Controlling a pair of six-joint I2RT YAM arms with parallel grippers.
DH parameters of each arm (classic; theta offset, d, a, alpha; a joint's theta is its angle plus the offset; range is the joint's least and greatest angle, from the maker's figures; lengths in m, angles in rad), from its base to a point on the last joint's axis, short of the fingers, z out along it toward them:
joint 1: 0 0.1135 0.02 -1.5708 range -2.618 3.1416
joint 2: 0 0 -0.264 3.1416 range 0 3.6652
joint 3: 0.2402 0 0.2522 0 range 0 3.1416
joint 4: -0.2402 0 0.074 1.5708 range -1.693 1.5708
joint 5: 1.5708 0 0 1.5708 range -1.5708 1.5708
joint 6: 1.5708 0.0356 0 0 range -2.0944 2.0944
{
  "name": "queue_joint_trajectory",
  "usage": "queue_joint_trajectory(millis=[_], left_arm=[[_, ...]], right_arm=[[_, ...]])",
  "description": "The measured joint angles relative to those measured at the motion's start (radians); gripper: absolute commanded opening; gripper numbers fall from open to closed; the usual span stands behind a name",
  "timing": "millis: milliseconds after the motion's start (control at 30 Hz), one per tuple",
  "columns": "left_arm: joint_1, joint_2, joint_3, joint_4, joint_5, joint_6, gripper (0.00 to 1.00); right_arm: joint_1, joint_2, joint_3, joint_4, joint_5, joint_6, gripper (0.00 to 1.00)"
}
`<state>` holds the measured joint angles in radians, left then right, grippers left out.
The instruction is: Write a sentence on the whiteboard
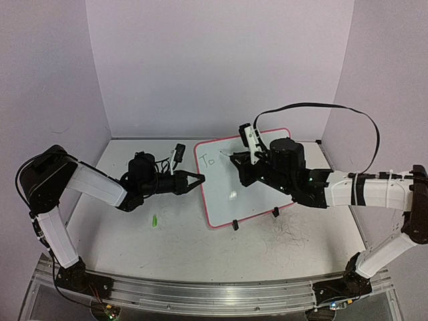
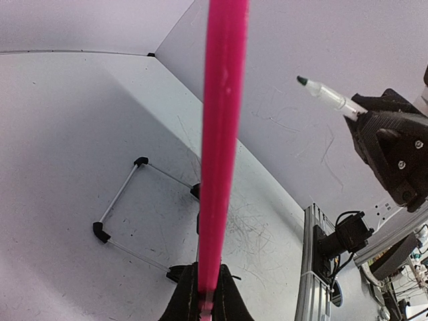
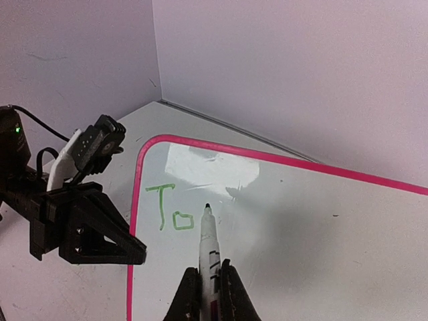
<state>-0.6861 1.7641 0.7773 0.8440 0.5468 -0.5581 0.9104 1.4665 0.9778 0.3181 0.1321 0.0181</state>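
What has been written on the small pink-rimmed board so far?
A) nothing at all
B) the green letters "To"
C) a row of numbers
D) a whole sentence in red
B: the right wrist view shows only the green letters "To" at the whiteboard's top left, with the marker tip beside them.

Your left gripper (image 2: 204, 302) pinches the board (image 2: 221, 134) edge-on, its pink rim running up mid-frame. Upper right, your right gripper (image 2: 372, 122) grips a green-tipped marker (image 2: 322, 93). Black feet (image 2: 100, 231) sit lower left.
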Motion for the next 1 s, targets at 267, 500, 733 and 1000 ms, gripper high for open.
queue_joint_trajectory(millis=[267, 500, 733, 1000], left_arm=[[0.0, 0.0, 0.0, 0.0, 0.0, 0.0, 0.0], [0.0, 0.0, 0.0, 0.0, 0.0, 0.0, 0.0], [0.0, 0.0, 0.0, 0.0, 0.0, 0.0, 0.0], [0.0, 0.0, 0.0, 0.0, 0.0, 0.0, 0.0]], right_arm=[[0.0, 0.04, 0.002, -0.006, -0.014, -0.003, 0.0], [0.004, 0.054, 0.033, -0.008, -0.013, -0.003, 0.0], [0.009, 0.067, 0.04, -0.009, -0.012, -0.003, 0.0], [0.01, 0.07, 0.04, -0.012, 0.003, -0.014, 0.0]])
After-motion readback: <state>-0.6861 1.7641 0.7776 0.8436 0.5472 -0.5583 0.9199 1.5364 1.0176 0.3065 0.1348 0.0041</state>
